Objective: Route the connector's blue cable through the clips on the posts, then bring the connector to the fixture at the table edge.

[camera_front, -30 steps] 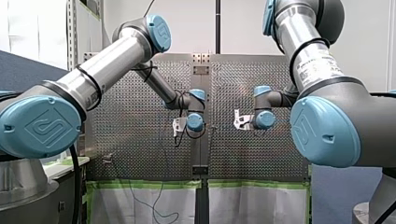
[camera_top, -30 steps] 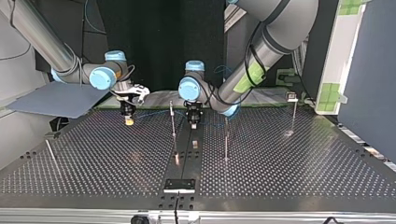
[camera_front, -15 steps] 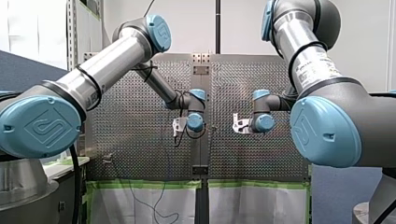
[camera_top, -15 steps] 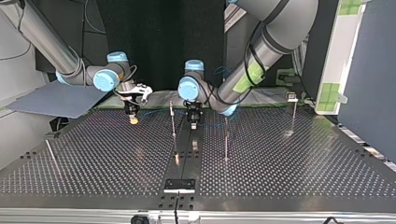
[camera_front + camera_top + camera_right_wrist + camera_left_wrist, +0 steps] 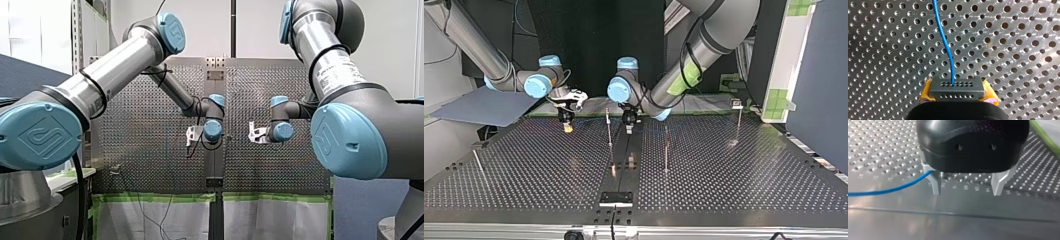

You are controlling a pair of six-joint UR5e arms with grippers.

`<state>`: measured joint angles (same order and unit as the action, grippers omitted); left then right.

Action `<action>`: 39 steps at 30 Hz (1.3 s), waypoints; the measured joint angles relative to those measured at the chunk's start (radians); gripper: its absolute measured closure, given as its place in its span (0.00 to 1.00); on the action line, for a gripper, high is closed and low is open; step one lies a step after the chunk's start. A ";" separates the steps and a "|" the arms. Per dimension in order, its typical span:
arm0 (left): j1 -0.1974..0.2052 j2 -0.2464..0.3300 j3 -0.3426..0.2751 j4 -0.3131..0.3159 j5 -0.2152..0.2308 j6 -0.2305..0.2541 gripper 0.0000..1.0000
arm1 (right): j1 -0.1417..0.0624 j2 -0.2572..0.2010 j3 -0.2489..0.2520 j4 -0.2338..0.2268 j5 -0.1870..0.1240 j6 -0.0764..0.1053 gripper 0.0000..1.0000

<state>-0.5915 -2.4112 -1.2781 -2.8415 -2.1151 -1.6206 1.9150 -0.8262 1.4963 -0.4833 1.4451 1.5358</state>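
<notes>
Shifted sideways, left end effector (image 5: pixel 967 192) gapes wide; right end effector (image 5: pixel 957 86) clamps the one connector (image 5: pixel 960 90).

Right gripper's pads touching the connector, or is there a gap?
Touching. The right wrist view shows the yellow pads of the right gripper pressed against both ends of the connector, with no gap.

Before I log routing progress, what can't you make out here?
Clips on the posts: top view, too small to show whether the blue cable is seated.
Cable's path behind my left jaws: left wrist view, black housing covers it.
Both jaws: front view, the wrists block them.
</notes>
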 joint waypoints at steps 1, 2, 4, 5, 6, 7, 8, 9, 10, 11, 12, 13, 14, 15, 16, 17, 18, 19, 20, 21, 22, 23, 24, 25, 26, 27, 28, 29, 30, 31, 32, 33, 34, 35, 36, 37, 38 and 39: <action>-0.008 0.002 -0.002 -0.011 -0.011 0.000 0.00 | 0.000 0.000 0.000 0.001 0.000 0.000 1.00; -0.014 0.005 -0.004 -0.018 -0.018 0.000 0.00 | 0.000 0.000 0.000 0.002 0.000 0.000 1.00; -0.030 0.012 -0.009 -0.028 -0.036 0.000 0.00 | 0.000 0.000 0.000 0.005 0.000 0.001 1.00; -0.040 0.016 -0.010 -0.031 -0.046 0.000 0.00 | 0.000 0.000 0.000 0.006 0.000 0.001 1.00; -0.047 0.019 -0.011 -0.033 -0.054 0.000 0.00 | 0.000 0.000 0.000 0.008 0.000 0.001 1.00; -0.054 0.021 -0.012 -0.034 -0.061 -0.001 0.00 | 0.000 0.000 0.000 0.010 0.000 0.001 1.00; -0.064 0.023 -0.012 -0.035 -0.072 -0.001 0.00 | 0.000 0.000 0.000 0.012 0.000 0.001 1.00; -0.072 0.024 -0.012 -0.035 -0.079 -0.001 0.00 | -0.001 0.000 0.000 0.014 0.000 0.001 1.00; -0.080 0.024 -0.012 -0.036 -0.087 -0.002 0.00 | -0.002 0.000 0.000 0.017 0.000 0.001 1.00; -0.088 0.025 -0.013 -0.036 -0.096 -0.003 0.00 | -0.003 0.000 0.000 0.019 0.000 0.000 1.00; -0.099 0.025 -0.013 -0.036 -0.106 -0.005 0.00 | -0.004 0.000 0.000 0.022 0.000 0.000 1.00; -0.107 0.025 -0.014 -0.036 -0.113 -0.005 0.00 | -0.005 0.000 0.000 0.024 0.000 0.001 1.00; -0.116 0.025 -0.014 -0.037 -0.119 -0.006 0.00 | -0.005 0.000 0.000 0.026 0.000 0.001 1.00; -0.126 0.025 -0.015 -0.037 -0.125 -0.007 0.00 | -0.005 0.000 0.000 0.027 0.000 0.001 1.00; -0.133 0.025 -0.015 -0.037 -0.128 -0.008 0.00 | -0.005 0.000 0.000 0.028 0.000 0.001 1.00; -0.142 0.026 -0.016 -0.037 -0.132 -0.009 0.00 | -0.006 0.000 0.000 0.028 0.000 0.001 1.00; -0.149 0.026 -0.016 -0.038 -0.136 -0.010 0.00 | -0.006 0.000 0.000 0.028 0.000 0.002 1.00; -0.155 0.027 -0.016 -0.038 -0.139 -0.011 0.00 | -0.006 0.000 0.000 0.029 0.000 0.002 1.00; -0.162 0.028 -0.016 -0.038 -0.142 -0.014 0.00 | -0.006 0.000 0.000 0.029 0.000 0.002 1.00; -0.167 0.030 -0.016 -0.039 -0.144 -0.017 0.00 | -0.006 0.000 0.000 0.029 0.000 0.002 1.00; -0.171 0.031 -0.016 -0.039 -0.146 -0.019 0.00 | -0.006 0.000 0.000 0.029 0.000 0.002 1.00; -0.175 0.034 -0.016 -0.039 -0.147 -0.023 0.00 | -0.006 0.000 0.000 0.030 0.000 0.002 1.00; -0.178 0.036 -0.016 -0.039 -0.147 -0.025 0.00 | -0.006 0.000 0.000 0.030 0.000 0.002 1.00; -0.179 0.037 -0.016 -0.039 -0.147 -0.026 0.00 | -0.006 0.000 0.000 0.030 0.000 0.002 1.00; -0.183 0.038 -0.016 -0.039 -0.148 -0.028 0.00 | -0.006 0.000 0.000 0.030 0.000 0.002 1.00; -0.185 0.039 -0.016 -0.039 -0.149 -0.029 0.00 | -0.006 0.000 0.000 0.030 -0.001 0.002 1.00; -0.187 0.040 -0.017 -0.039 -0.149 -0.030 0.00 | -0.006 0.000 0.000 0.030 -0.002 0.002 1.00; -0.188 0.040 -0.018 -0.039 -0.149 -0.031 0.00 | -0.006 0.000 0.000 0.031 -0.003 0.002 1.00; -0.190 0.040 -0.021 -0.039 -0.149 -0.033 0.00 | -0.006 0.000 0.000 0.031 -0.004 0.002 1.00; -0.190 0.041 -0.024 -0.038 -0.149 -0.034 0.00 | -0.006 0.000 0.000 0.032 -0.005 0.001 1.00; -0.191 0.041 -0.030 -0.036 -0.149 -0.037 0.00 | -0.006 0.000 0.000 0.032 -0.006 0.001 1.00; -0.191 0.042 -0.035 -0.033 -0.148 -0.039 0.00 | -0.006 0.000 0.000 0.033 -0.006 0.001 1.00; -0.190 0.042 -0.041 -0.030 -0.148 -0.041 0.00 | -0.006 0.000 0.000 0.033 -0.006 0.002 1.00; -0.189 0.042 -0.050 -0.025 -0.147 -0.043 0.00 | -0.006 0.000 0.000 0.033 -0.006 0.001 1.00; -0.188 0.042 -0.056 -0.021 -0.145 -0.045 0.00 | -0.006 0.000 0.000 0.033 -0.006 0.002 1.00; -0.187 0.042 -0.063 -0.017 -0.143 -0.047 0.00 | -0.005 0.000 0.000 0.033 -0.006 0.001 1.00; -0.186 0.043 -0.068 -0.014 -0.140 -0.050 0.00 | -0.005 0.000 0.000 0.033 -0.006 0.001 1.00; -0.185 0.043 -0.075 -0.011 -0.136 -0.053 0.00 | -0.005 0.000 0.000 0.033 -0.006 0.001 1.00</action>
<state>-0.7765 -2.3683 -1.3527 -2.8524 -2.2507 -1.6738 1.9095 -0.8262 1.4965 -0.4505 1.4387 1.5372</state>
